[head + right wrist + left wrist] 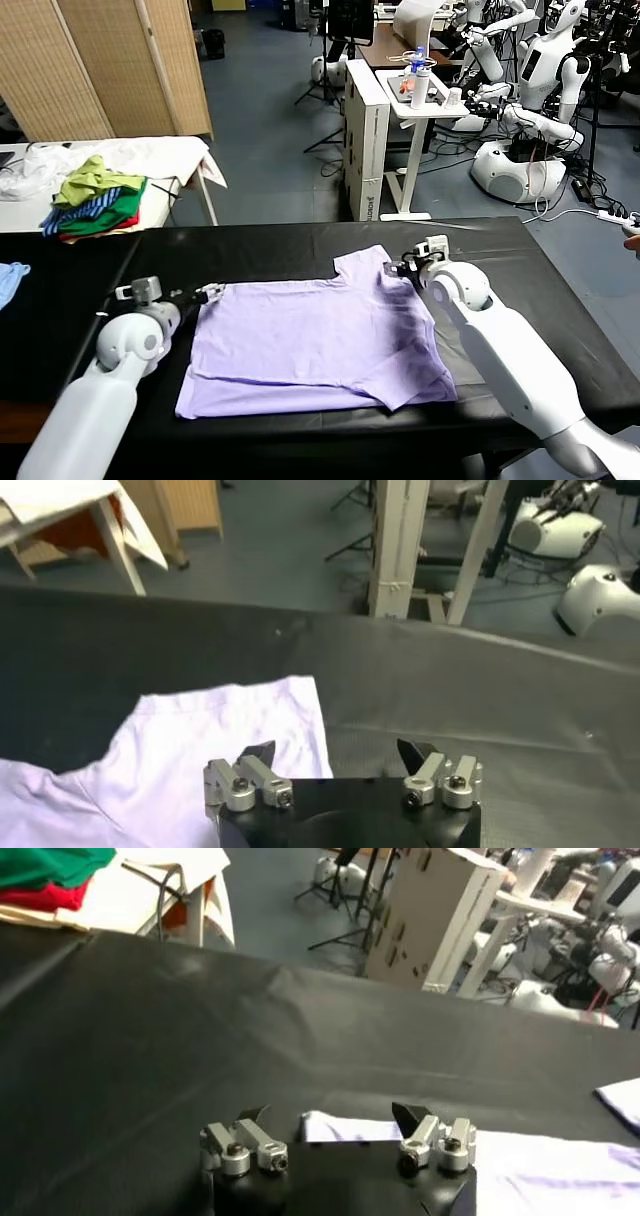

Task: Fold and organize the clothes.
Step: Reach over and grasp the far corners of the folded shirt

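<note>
One lavender T-shirt [315,345] lies flat on black table [80,290].

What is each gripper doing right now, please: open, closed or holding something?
Left gripper: open, at the T-shirt edge, holding nothing.
Right gripper: open over the sleeve, holding nothing.

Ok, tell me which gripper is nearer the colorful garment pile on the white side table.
Left. The left gripper sits at the T-shirt's far-left corner, on the same side as the garment pile. The right gripper is across the shirt by its far sleeve, farther from the pile.
</note>
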`<state>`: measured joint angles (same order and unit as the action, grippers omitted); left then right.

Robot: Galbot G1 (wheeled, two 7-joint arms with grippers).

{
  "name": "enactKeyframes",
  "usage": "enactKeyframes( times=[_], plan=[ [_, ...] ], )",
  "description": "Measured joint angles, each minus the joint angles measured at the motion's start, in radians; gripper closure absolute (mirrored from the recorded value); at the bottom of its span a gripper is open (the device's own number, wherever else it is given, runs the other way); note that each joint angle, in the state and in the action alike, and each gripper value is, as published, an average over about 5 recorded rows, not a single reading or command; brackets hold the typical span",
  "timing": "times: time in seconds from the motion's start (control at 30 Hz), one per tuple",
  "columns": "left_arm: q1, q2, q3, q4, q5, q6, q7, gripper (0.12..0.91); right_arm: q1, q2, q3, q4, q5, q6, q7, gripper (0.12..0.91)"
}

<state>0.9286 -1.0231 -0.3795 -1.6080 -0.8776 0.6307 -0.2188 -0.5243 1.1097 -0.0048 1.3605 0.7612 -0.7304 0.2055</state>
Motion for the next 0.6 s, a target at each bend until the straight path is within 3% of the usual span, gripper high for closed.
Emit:
enactKeyframes(
  times=[0.1, 0.37, 0.47, 0.6],
  plan=[
    [-0.005, -0.003, 0.002, 0.016, 0.006, -0.003, 0.0, 0.204, 0.001, 0.005, -0.001, -0.011, -0.001, -0.001, -0.01, 0.297],
    [0.007, 0.0, 0.004, 0.025, 0.014, -0.004, 0.002, 0.655, 0.001, 0.02, 0.0, -0.032, -0.008, 0.007, -0.024, 0.736],
    [0.012, -0.002, 0.004, 0.026, 0.017, -0.004, 0.004, 0.735, 0.002, 0.022, 0.002, -0.034, -0.014, 0.025, -0.03, 0.819],
    [0.013, -0.008, 0.004, 0.027, 0.024, -0.004, 0.013, 0.808, -0.005, 0.02, 0.012, -0.021, -0.016, 0.074, -0.035, 0.866]
  ],
)
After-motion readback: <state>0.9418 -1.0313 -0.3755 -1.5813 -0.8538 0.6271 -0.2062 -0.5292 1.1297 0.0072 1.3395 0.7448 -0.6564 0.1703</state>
